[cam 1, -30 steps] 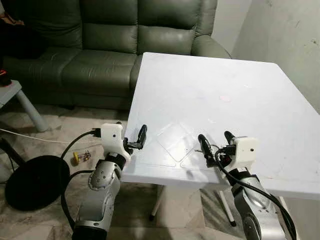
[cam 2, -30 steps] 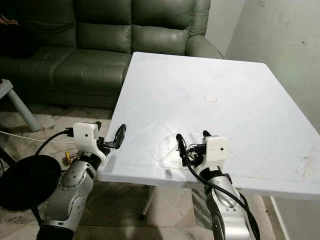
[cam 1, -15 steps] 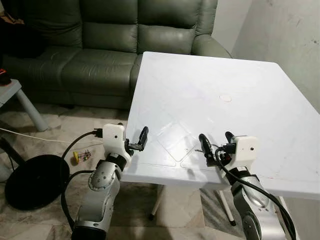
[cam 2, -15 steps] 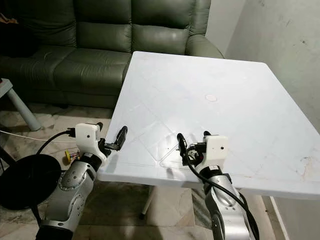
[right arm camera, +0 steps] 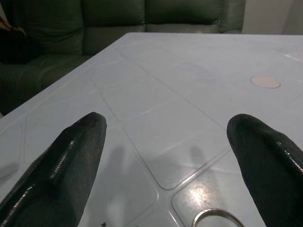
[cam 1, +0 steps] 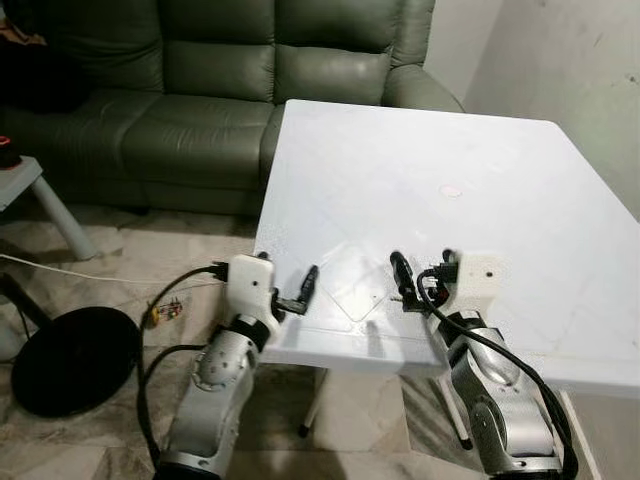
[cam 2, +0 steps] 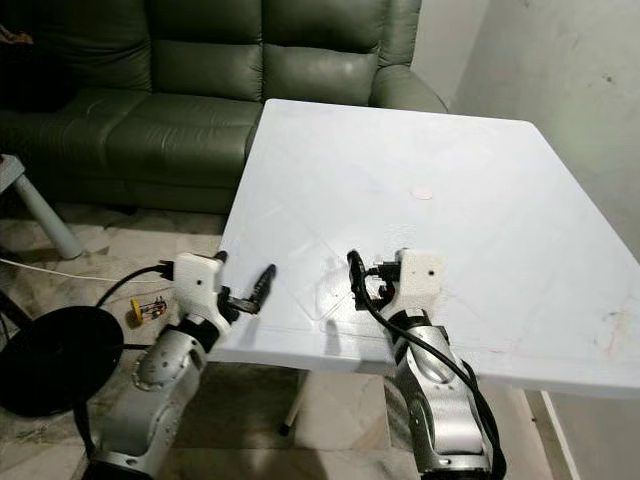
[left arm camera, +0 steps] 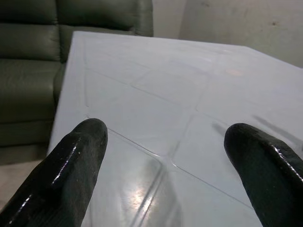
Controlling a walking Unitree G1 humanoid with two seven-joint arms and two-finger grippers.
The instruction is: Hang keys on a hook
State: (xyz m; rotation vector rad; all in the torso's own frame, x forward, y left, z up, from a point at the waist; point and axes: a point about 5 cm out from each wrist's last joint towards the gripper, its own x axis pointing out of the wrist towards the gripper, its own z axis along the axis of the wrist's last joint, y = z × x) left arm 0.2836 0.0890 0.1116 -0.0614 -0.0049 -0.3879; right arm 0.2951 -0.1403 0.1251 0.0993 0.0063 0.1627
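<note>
A silver key ring [right arm camera: 215, 218] lies on the white table [cam 1: 420, 170] just in front of my right gripper [cam 1: 422, 268], low between its black fingers [right arm camera: 71, 165]. The right gripper is open and hovers over the table's near edge, holding nothing. My left gripper [cam 1: 298, 288] sits at the table's near left edge, pointing across the tabletop. Its fingers [left arm camera: 66, 175] are spread wide open with nothing between them, above the table's moulded panel lines.
A dark green sofa [cam 1: 200, 90] stands behind the table on the left. A black round base [cam 1: 70, 360], a cable and a small yellow object [cam 1: 165, 312] lie on the floor to the left. A wall [cam 1: 570, 60] runs along the right. A pinkish round mark [cam 1: 451, 190] is on the tabletop.
My left gripper has moved right, closer to the table's near edge. My right gripper has shifted slightly forward over the table. Both stay open.
</note>
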